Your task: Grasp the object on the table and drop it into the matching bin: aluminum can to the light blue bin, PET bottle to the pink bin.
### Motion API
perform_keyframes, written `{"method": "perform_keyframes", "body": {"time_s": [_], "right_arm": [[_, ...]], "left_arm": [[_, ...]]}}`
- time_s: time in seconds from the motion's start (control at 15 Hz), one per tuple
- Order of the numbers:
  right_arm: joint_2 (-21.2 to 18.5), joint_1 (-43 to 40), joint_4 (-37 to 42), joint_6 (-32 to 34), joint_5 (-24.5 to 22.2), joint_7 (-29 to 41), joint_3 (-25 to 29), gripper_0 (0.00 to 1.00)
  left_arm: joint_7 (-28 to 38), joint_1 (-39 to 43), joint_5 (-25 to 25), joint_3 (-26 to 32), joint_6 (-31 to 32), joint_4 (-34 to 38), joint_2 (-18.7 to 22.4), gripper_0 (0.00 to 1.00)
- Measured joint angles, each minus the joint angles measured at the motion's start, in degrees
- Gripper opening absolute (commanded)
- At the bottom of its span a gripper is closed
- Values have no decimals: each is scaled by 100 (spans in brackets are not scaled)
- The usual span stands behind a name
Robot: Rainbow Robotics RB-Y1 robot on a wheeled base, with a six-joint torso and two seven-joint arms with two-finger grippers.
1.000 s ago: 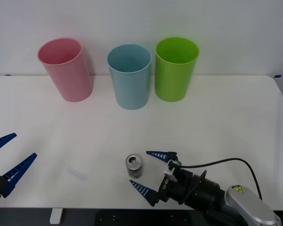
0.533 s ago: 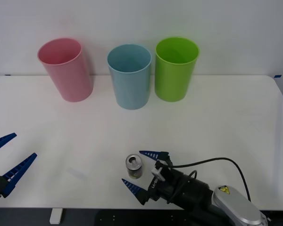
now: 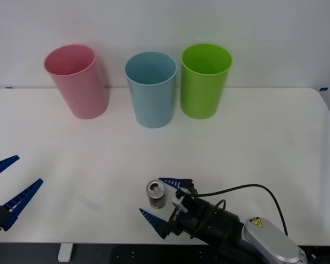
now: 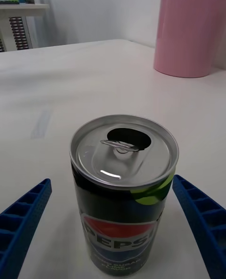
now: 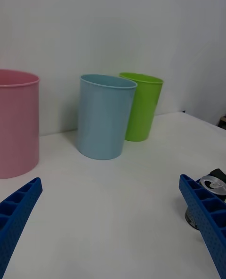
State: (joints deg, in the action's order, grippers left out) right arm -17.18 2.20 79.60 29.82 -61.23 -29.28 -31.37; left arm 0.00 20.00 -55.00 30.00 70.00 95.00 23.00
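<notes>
The aluminum can (image 3: 156, 193), silver lid up and dark sides, stands upright near the front edge of the white table (image 3: 264, 137). My right gripper (image 3: 150, 195) is open, one blue finger on each side of the can without touching it. In the right wrist view the can (image 4: 123, 185) sits between the two fingers (image 4: 23, 222), with the pink bin (image 4: 190, 25) beyond it. At the back of the table stand the pink bin (image 3: 80, 82) and the light blue bin (image 3: 151, 91). Open and idle, my left gripper (image 3: 28, 169) hangs at the front left.
A lime green bin (image 3: 204, 82) stands right of the light blue bin (image 5: 103, 116). The left wrist view also takes in the pink bin (image 5: 16, 123), the green bin (image 5: 141, 107) and the can (image 5: 212, 183). A black cable loops over the right arm.
My right gripper has slid left along the table's front edge, bringing its open fingers around the can. The can and the left arm have not moved.
</notes>
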Motion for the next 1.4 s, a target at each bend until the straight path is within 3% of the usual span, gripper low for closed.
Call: {"method": "perform_keyframes", "body": {"time_s": [0.07, 0.67, 0.93, 1.4], "right_arm": [[2, 0, 1, -18, -2, 3, 0, 0], [21, 11, 1, -33, -5, 119, -5, 0], [17, 23, 2, 268, 55, 200, 254, 0], [-516, 2, 441, 725, 763, 603, 773, 0]], "left_arm": [[0, 0, 0, 0, 0, 0, 0, 100], [0, 0, 0, 0, 0, 0, 0, 100], [0, 0, 0, 0, 0, 0, 0, 100], [0, 0, 0, 0, 0, 0, 0, 100]]}}
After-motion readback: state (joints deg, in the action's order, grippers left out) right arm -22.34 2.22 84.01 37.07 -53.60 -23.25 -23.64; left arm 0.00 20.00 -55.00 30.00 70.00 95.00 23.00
